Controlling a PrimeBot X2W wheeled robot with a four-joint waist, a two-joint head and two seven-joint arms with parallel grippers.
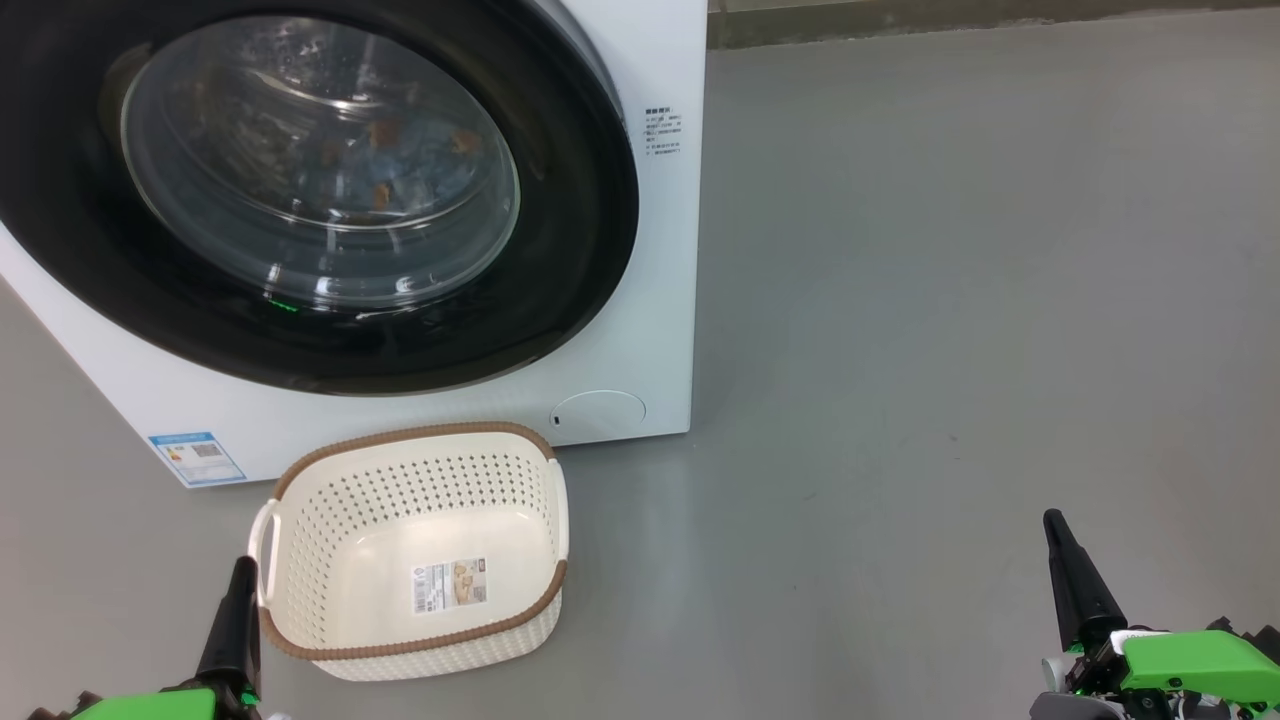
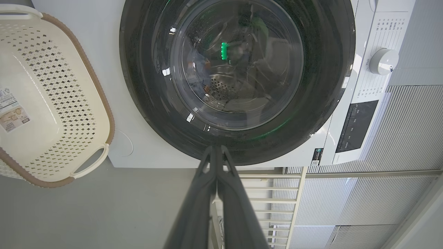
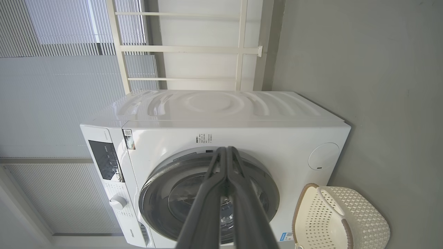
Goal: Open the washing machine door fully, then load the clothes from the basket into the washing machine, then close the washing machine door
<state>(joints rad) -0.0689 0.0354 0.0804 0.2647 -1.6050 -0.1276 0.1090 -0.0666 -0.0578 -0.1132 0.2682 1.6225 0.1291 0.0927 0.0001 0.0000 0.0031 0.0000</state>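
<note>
Blue clothes (image 1: pixel 400 165) are seen behind the shut washing machine door (image 1: pixel 585 220), the basket (image 1: pixel 420 437) is found empty on the floor (image 1: pixel 900 300), left end effector (image 1: pixel 242 575) and right end effector (image 1: pixel 1055 530) are clenched, empty; task judged complete.

Washing machine (image 1: pixel 640 330) on floor (image 1: pixel 950 300), door (image 1: pixel 560 260) closed on front. Clothes (image 1: pixel 400 160) inside machine, behind door. Basket (image 1: pixel 420 470) on floor just before machine, below door. Left pincer (image 1: pixel 243 565) just left of basket; right pincer (image 1: pixel 1053 522) well apart, at right.
</note>
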